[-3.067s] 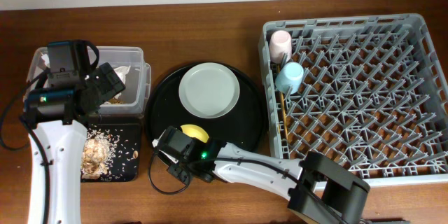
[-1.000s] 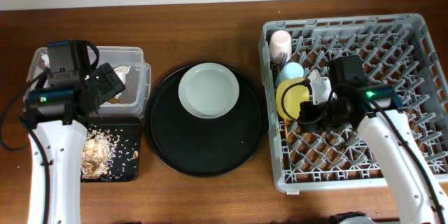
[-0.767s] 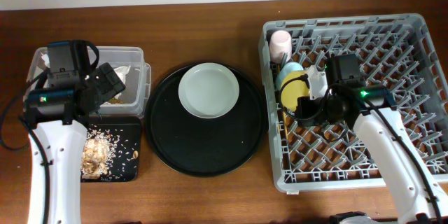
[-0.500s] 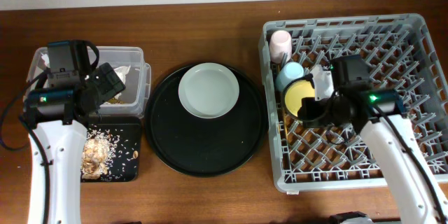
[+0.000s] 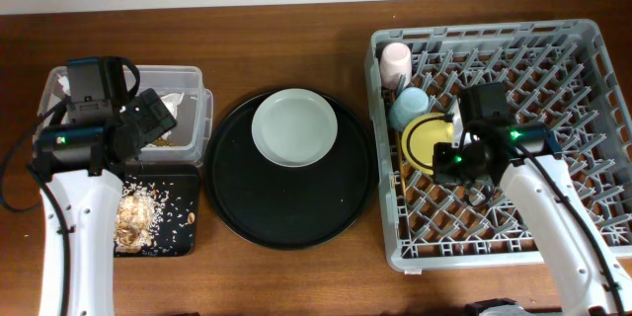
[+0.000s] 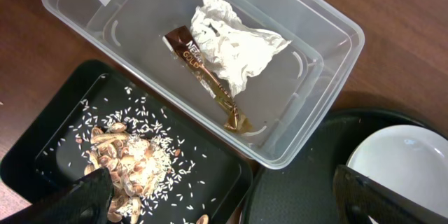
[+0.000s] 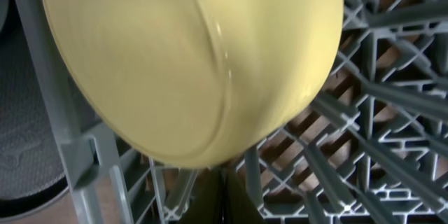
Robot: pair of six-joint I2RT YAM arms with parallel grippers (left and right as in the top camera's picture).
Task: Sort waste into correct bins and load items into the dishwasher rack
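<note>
My right gripper [image 5: 446,158] is shut on the yellow bowl [image 5: 425,140], holding it on edge among the pegs at the left side of the grey dishwasher rack [image 5: 494,253]. The bowl fills the right wrist view [image 7: 189,63], with my fingers [image 7: 224,196] pinched below its rim. The pink cup [image 5: 396,59] and blue cup [image 5: 407,107] sit in the rack above it, and the chopsticks [image 5: 399,180] lie along its left wall. My left gripper [image 6: 238,196] is open and empty above the clear tub [image 6: 336,63], which holds the napkin [image 6: 234,45] and brown wrapper [image 6: 203,70]. The grey-green plate [image 5: 294,126] lies on the round tray.
The shallow black tray [image 5: 188,183] below the tub holds food scraps [image 5: 133,212], which also show in the left wrist view [image 6: 126,171]. The large round black tray [image 5: 286,202] sits between the bins and the rack. The rack's right side holds only pegs.
My right gripper has carried the yellow bowl from the round tray into the rack, then shifted it slightly down and right beside the blue cup. The left arm has not moved.
</note>
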